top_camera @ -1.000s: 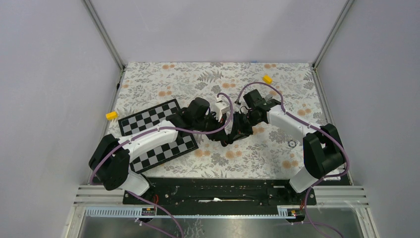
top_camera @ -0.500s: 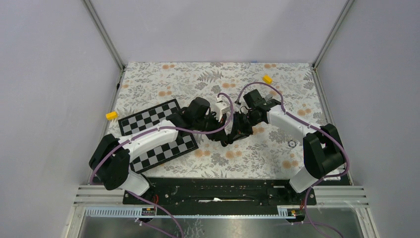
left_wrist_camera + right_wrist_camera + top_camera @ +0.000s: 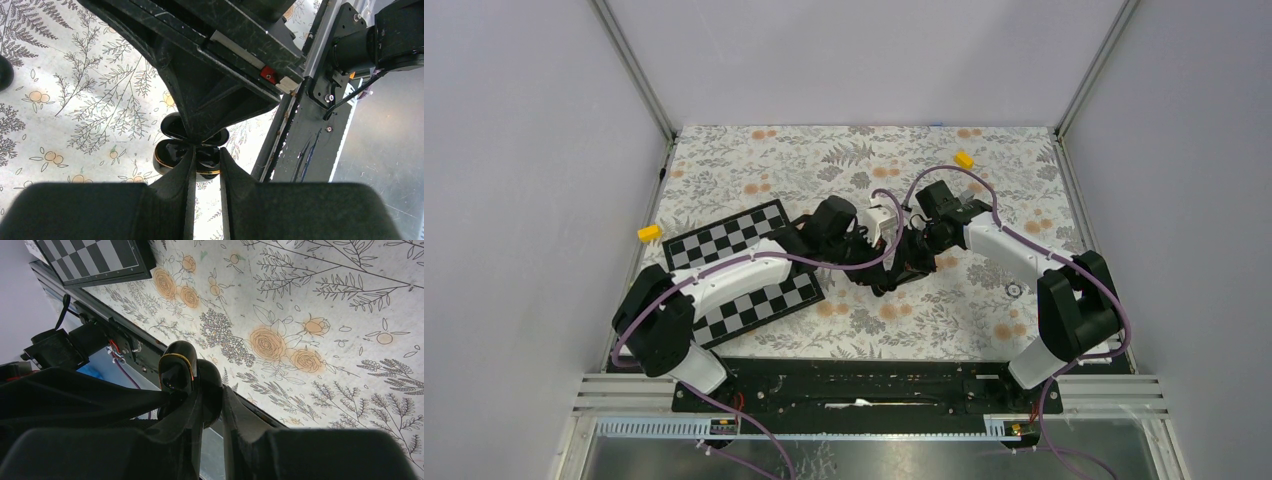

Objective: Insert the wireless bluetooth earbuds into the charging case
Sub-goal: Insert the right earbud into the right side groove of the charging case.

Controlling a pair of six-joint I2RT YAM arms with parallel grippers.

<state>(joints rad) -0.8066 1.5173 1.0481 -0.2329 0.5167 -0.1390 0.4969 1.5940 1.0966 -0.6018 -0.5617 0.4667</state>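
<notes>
Holding the charging case (image 3: 180, 372), lid open, clamped between the right fingers (image 3: 239, 422) above the bench (image 3: 754, 170), just right of the chessboard (image 3: 724, 240). Pressing the left fingers (image 3: 175, 175), closed almost tip to tip, on its gold-rimmed open half. Cannot make out whether any load is pinched there.

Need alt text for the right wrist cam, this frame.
The right gripper clamps the open, gold-rimmed black charging case, seen against the floral tablecloth. The left gripper presses on the case from the left, and a chessboard sits in the top left corner.
</notes>
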